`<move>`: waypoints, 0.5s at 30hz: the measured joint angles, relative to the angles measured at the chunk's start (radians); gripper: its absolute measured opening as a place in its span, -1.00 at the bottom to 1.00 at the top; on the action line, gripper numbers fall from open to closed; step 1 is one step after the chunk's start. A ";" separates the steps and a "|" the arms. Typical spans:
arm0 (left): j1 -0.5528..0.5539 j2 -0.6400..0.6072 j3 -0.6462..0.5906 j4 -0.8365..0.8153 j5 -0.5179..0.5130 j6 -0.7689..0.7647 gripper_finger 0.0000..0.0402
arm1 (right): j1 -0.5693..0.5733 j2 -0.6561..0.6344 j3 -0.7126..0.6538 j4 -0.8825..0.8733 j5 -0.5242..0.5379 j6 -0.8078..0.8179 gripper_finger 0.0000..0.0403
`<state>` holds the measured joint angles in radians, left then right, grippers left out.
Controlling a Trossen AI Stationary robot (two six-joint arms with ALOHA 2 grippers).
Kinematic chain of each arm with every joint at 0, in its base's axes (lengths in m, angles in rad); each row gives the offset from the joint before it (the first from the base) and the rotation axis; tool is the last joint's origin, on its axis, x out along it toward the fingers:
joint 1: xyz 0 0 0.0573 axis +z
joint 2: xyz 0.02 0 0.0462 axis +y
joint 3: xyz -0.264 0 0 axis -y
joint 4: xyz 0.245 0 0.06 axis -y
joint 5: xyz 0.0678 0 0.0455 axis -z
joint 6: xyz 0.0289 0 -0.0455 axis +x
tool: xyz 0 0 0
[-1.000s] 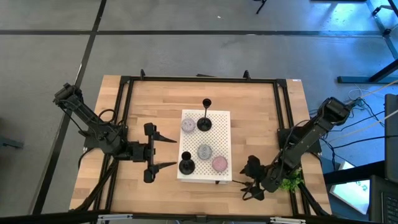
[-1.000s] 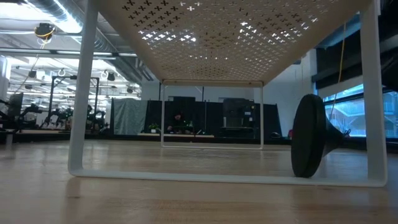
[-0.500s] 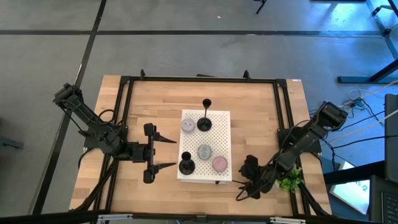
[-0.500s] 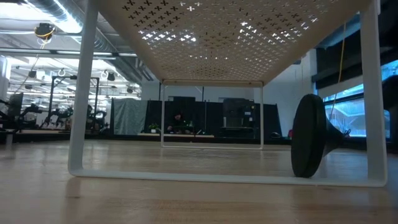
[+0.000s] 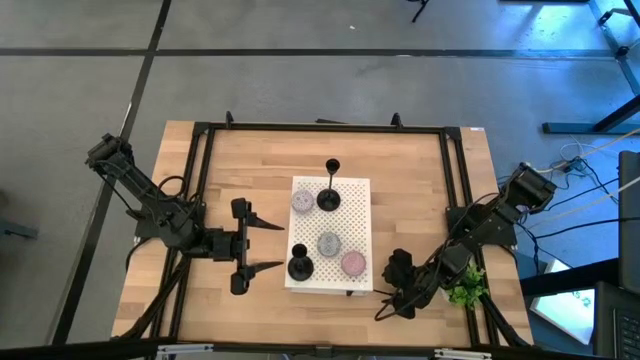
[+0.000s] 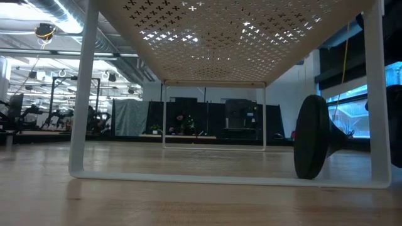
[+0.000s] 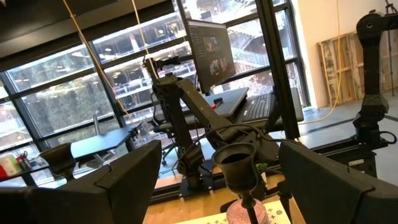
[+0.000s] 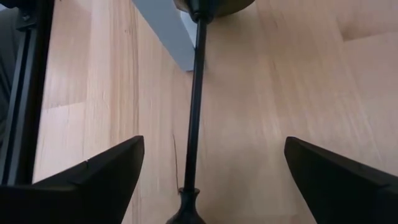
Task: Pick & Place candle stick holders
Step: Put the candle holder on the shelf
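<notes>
Two black candle stick holders stand upright by their round bases on a white perforated stand [image 5: 355, 190]: one at its far side [image 5: 328, 198], one at its near left corner [image 5: 299, 266]. The third holder [image 6: 312, 144] lies on its side on the table; its thin stem [image 8: 196, 93] runs between the spread fingers of my right gripper [image 8: 214, 155], which is open and touches nothing. In the high view my right gripper [image 5: 392, 303] is near the stand's near right corner. My left gripper [image 5: 268, 244] is open and empty left of the stand, level with the near left holder's cup [image 7: 236, 165].
Three round candles, two grey [image 5: 303, 202] [image 5: 328, 243] and one pink [image 5: 352, 263], sit on the stand. A green plant [image 5: 462, 295] lies at the table's right edge by the right arm. A black frame [image 5: 320, 127] runs round the table.
My right arm has shifted a little toward the table's near left, bringing its open gripper closer to the lying holder; a dark part of it now shows at the low view's right edge. The holders have not moved.
</notes>
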<state>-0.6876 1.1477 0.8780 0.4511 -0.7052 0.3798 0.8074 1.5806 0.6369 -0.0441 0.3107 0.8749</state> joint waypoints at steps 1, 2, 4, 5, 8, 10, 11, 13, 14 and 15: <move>0.000 0.000 0.000 0.000 0.000 0.000 0.60 | 0.000 0.000 0.000 0.000 0.000 0.000 0.91; 0.000 0.000 0.000 0.000 0.000 0.000 0.60 | 0.000 0.000 0.000 0.000 0.000 0.000 0.89; 0.000 0.000 0.000 0.000 0.000 0.000 0.60 | 0.000 0.000 0.000 0.000 0.000 0.000 0.84; 0.000 0.000 0.000 0.000 0.000 0.000 0.60 | -0.001 0.000 0.000 0.000 0.000 0.000 0.81; 0.000 0.000 0.000 0.000 0.000 0.000 0.60 | -0.001 0.000 0.000 0.000 0.000 0.000 0.73; 0.000 0.000 0.000 0.000 0.000 0.000 0.60 | -0.001 0.001 0.000 0.000 0.000 0.000 0.68; 0.000 0.000 0.000 0.000 0.000 0.000 0.60 | -0.001 0.005 0.000 0.004 0.000 0.000 0.65; 0.000 0.000 0.000 0.000 0.000 0.000 0.60 | -0.002 0.017 0.000 0.008 -0.008 0.000 0.61; 0.000 0.000 0.000 0.000 0.000 0.000 0.60 | -0.004 0.027 0.000 0.017 -0.022 0.000 0.59; 0.000 0.000 0.000 0.000 0.000 0.000 0.60 | -0.007 0.038 0.000 0.028 -0.029 -0.002 0.57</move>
<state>-0.6876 1.1477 0.8780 0.4511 -0.7052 0.3798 0.8006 1.6190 0.6369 -0.0161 0.2814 0.8731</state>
